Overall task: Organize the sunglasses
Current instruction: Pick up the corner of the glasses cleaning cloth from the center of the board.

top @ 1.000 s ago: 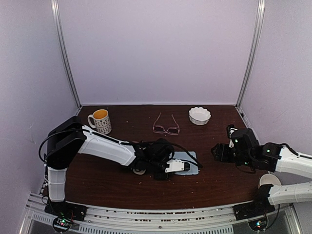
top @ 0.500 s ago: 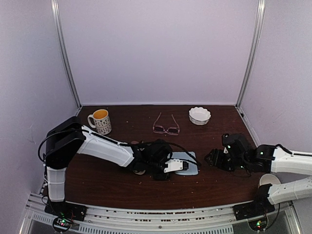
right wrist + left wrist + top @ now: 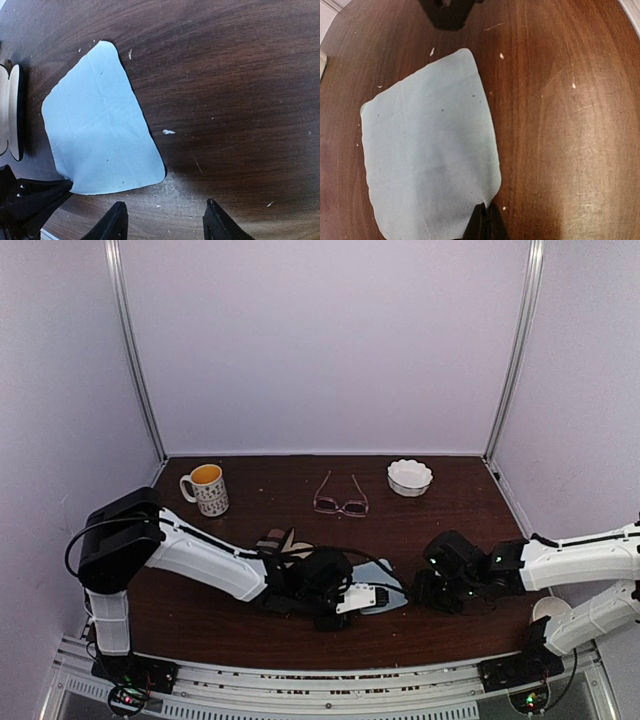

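Observation:
The pink-framed sunglasses (image 3: 341,500) lie open on the far middle of the table, away from both arms. A light blue cloth (image 3: 427,150) lies flat on the wood near the front. My left gripper (image 3: 486,214) is shut on the cloth's near corner, and shows in the top view (image 3: 378,596) low over the table. The right gripper (image 3: 165,214) stands open just short of the cloth's (image 3: 100,140) neighbouring corner, nothing between its fingers (image 3: 114,220). From above, the right gripper (image 3: 420,590) sits right of the cloth (image 3: 392,580).
A tan striped case (image 3: 281,540) lies behind the left arm, its end at the right wrist view's left edge (image 3: 12,112). A patterned mug (image 3: 206,489) stands back left and a white fluted bowl (image 3: 410,477) back right. A white round dish (image 3: 555,610) sits front right.
The left gripper has shut on the cloth's corner. The right arm has moved left up to the cloth, its jaws narrowing. The left arm moved toward the front, uncovering the tan case.

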Available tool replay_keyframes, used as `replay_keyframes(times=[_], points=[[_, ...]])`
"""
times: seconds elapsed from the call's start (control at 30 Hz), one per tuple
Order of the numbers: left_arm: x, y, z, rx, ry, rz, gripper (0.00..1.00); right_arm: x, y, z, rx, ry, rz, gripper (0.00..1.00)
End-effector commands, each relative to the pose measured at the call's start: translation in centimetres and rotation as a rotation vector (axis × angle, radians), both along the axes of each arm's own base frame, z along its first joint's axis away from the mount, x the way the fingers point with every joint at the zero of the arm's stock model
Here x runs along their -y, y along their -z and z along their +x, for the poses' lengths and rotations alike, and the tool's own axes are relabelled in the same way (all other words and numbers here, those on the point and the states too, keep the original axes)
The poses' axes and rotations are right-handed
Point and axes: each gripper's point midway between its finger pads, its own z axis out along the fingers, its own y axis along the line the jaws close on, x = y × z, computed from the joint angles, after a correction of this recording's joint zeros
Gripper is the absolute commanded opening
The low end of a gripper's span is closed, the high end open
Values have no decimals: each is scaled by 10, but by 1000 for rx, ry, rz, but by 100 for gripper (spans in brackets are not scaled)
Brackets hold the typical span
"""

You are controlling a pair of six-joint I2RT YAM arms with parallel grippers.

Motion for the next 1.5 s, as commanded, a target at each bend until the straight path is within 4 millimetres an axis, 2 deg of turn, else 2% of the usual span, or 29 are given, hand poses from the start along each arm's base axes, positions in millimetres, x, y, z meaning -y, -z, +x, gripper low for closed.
replay_keyframes(times=[0.0,0.2,0.4,0.9,1.03,1.2,1.47], points=[[0,-6,-10,-44,-15,-37,0,-24,-10,8,2,-22,39,50],[0,-6,-14,-50,-26,-43,0,-40,2,5,-35,-59,19,47],[-1,-5,-15,-58,-32,-39,0,-40,15,4,-51,-62,-33,45],[-5,-1,-17,-64,-49,-31,0,-37,30,5,-71,-62,-119,46],[-6,-1,-17,-64,-51,-32,0,-37,35,4,-77,-68,-118,41],[-5,-2,-17,-62,-52,-35,0,-38,41,4,-83,-74,-133,27],[-7,1,-17,-64,-58,-30,0,-38,49,3,-93,-82,-151,11]])
